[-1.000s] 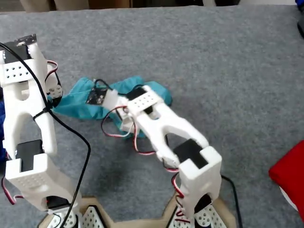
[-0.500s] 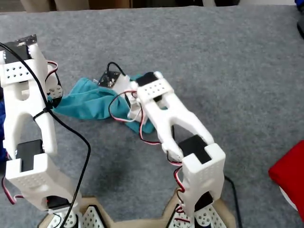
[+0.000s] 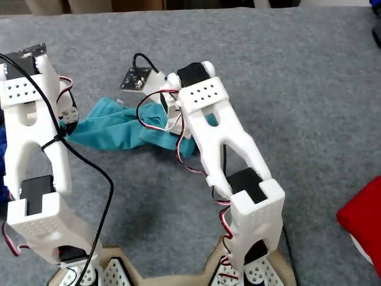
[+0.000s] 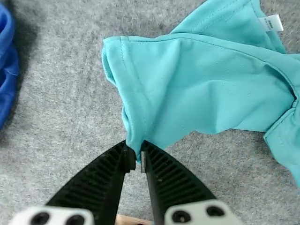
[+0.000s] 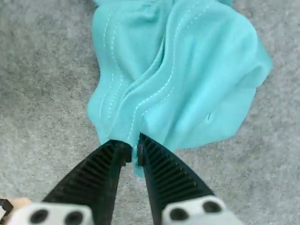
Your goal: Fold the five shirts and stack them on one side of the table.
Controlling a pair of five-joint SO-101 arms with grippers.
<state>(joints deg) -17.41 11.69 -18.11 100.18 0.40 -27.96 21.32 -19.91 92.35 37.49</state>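
Observation:
A teal shirt (image 3: 116,132) lies crumpled on the grey table between the two arms. At the shirt's left end my left gripper (image 4: 136,158) is shut on a folded edge of the teal shirt (image 4: 197,89), whose white label (image 4: 272,22) shows at the far side. My right gripper (image 5: 132,151) is shut on a stitched hem of the teal shirt (image 5: 187,79) at its right end. In the high view the right arm (image 3: 205,101) stands over that end and hides its fingers.
A blue shirt (image 4: 7,70) lies just beyond the left gripper, at the table's left edge (image 3: 2,149). A red shirt (image 3: 363,217) sits at the right edge. Grey felt (image 3: 286,71) stretches open behind and to the right.
The right arm has risen, lifting its end of the teal shirt. The left arm has kept still.

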